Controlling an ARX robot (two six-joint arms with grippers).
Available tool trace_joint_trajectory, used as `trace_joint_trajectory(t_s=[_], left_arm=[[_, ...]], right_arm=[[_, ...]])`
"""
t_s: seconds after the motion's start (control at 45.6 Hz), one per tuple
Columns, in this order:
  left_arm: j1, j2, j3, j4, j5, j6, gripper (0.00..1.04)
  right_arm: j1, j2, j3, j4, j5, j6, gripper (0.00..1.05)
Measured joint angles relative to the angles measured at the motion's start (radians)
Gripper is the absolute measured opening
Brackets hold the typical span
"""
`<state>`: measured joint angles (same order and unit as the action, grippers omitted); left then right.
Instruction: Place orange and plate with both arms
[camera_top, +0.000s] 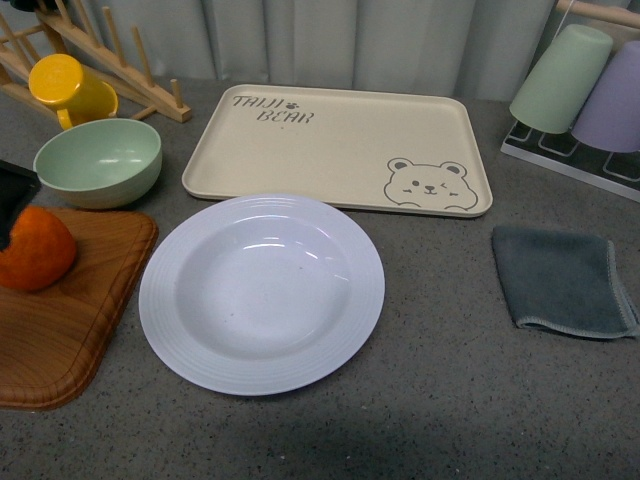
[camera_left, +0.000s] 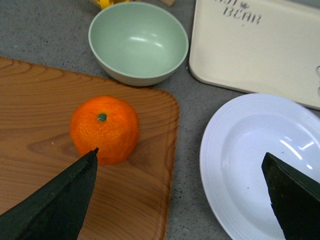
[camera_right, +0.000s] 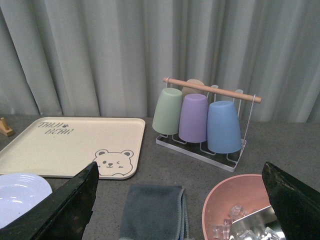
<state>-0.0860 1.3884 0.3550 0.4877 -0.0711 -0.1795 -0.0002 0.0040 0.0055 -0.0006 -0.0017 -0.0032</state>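
Observation:
The orange (camera_top: 35, 250) sits on a wooden board (camera_top: 70, 320) at the left; it also shows in the left wrist view (camera_left: 105, 129), green stem dot up. The pale lavender-white plate (camera_top: 262, 292) lies empty on the grey table in the middle, also in the left wrist view (camera_left: 260, 165) and at the edge of the right wrist view (camera_right: 20, 197). My left gripper (camera_left: 180, 195) is open above the board's edge, one finger (camera_left: 60, 200) beside the orange, holding nothing. Only its dark tip (camera_top: 12, 190) shows in front. My right gripper (camera_right: 180, 200) is open and empty, off to the right.
A beige bear tray (camera_top: 335, 145) lies behind the plate. A mint-green bowl (camera_top: 98, 162), yellow cup (camera_top: 70, 90) and wooden rack (camera_top: 110, 70) stand back left. A grey cloth (camera_top: 562, 282) lies right. A cup rack (camera_right: 205, 120) and a pink bowl (camera_right: 240, 205) stand right.

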Motion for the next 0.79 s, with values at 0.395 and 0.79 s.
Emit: trace_joint_trajectory(t_s=[0.395, 0.79], left_arm=[[0.051, 0.275, 0.107, 0.033, -0.037, 0.067, 0.98], [0.112, 0.407, 0.206, 0.045, -0.058, 0.098, 0.98]], right_arm=[[0.000, 0.000, 0.000, 0.000, 0.000, 0.000, 0.95], [0.000, 0.000, 0.000, 0.000, 0.000, 0.000, 0.95]])
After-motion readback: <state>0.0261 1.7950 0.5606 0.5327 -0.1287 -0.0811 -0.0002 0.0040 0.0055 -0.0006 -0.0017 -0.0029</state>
